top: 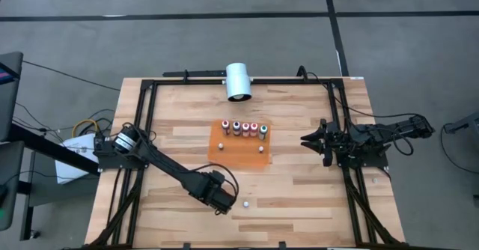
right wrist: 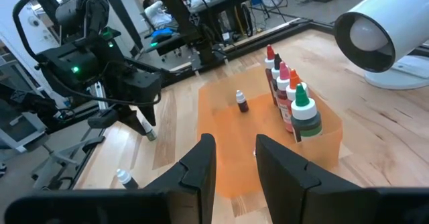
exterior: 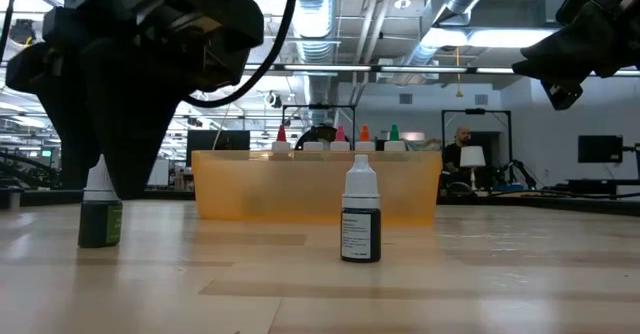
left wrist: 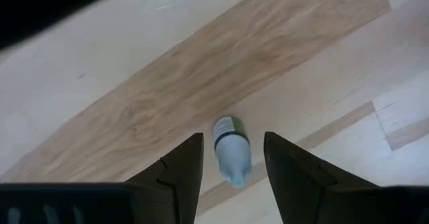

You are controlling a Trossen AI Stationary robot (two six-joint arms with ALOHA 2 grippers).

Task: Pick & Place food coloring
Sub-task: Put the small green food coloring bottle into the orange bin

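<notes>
A tray [top: 241, 154] lies in the middle of the table [top: 299, 197]. A row of bottles [top: 245, 128] stands along its far edge. Behind the tray stands a lamp [top: 239, 81]. One bottle [top: 245, 203] stands on the table near the front edge, beside the left gripper [top: 222, 203].

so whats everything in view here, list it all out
translucent orange plastic tray: 1, orange, table centre
taller dropper bottles: 5, red, pink, orange and green tops, a row along the tray's far edge
small dark dropper bottles with white tops: 4, two standing in the tray, two on the table near its front edge
large white lamp: 1, white, standing at the table's far edge
pale wooden table: 1
person: 1, far back in the room
left gripper: open, straddling one small bottle on the table
right gripper: open, empty, right of the tray
</notes>
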